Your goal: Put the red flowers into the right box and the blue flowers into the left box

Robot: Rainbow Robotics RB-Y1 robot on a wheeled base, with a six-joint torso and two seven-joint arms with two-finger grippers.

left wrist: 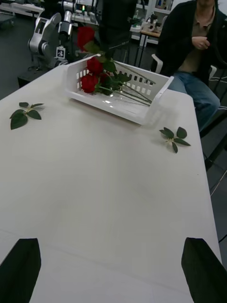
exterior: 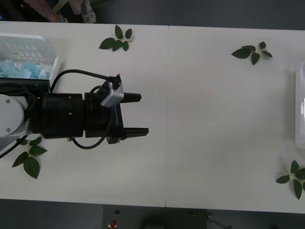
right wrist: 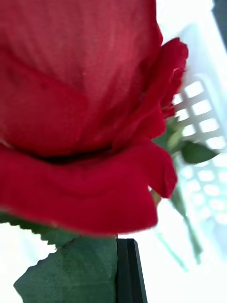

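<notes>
The left box (exterior: 28,52) is being seen at the upper left of the front view on the tabletop (exterior: 200,119), with the blue flowers (exterior: 21,69) in it. The right box (exterior: 300,105) is being cut by the right edge. In the left wrist view, the red flowers (left wrist: 92,75) are lying in the right box (left wrist: 156,90) at the top.

The wide table top (exterior: 200,124) is plain white, with a thin seam line across it. Scattered on it are loose sprigs of dark green leaves (exterior: 116,39) on pale stalks, near each corner. At the far left, the white plastic basket with slotted lattice sides (exterior: 28,45) holds fluffy light-blue hydrangea heads (exterior: 21,69). At the right, the white slotted box (left wrist: 118,102) carries artificial roses with deep red heads (left wrist: 90,81), thin green stems and dark green leaves. The left gripper (exterior: 136,113) has black fingers, a matt black wrist, a silver-grey block and black cable; the arm behind turns white. The right gripper's finger (right wrist: 128,272) is black, beside one saturated red rose (right wrist: 80,109) and a dull green serrated leaf (right wrist: 71,274).
</notes>
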